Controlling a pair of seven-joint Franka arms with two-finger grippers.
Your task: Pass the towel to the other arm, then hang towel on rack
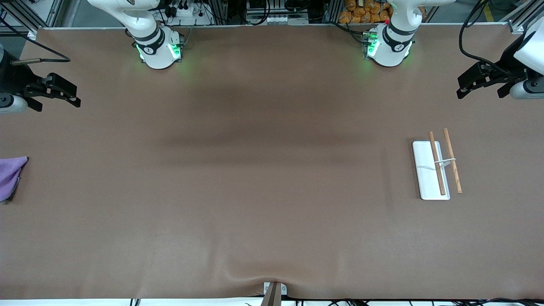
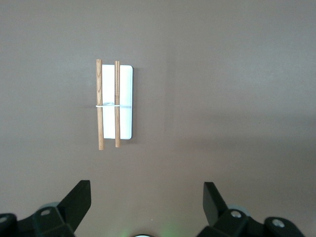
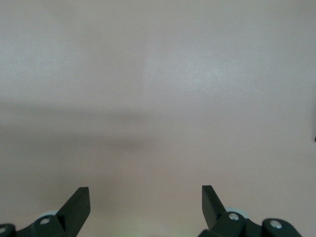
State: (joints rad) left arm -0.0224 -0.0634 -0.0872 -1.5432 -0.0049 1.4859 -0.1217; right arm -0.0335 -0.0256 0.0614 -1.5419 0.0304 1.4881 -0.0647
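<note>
Towel (image 1: pixel 9 176) and rack (image 1: pixel 437 168) lie at the table's two ends; left claw (image 1: pixel 478 85) and right claw (image 1: pixel 63 94) both released.

The bench (image 1: pixel 263 204) wears a brown cover, rippling a little at the edge nearest the front camera, where a small metal bracket (image 1: pixel 275 290) clamps it. Past the edge by the bases sit black cables (image 1: pixel 182 10), a white power strip (image 1: pixel 278 19) and a heap of orange packets (image 1: pixel 363 12), with aluminium framing (image 1: pixel 520 19) at the corner
</note>
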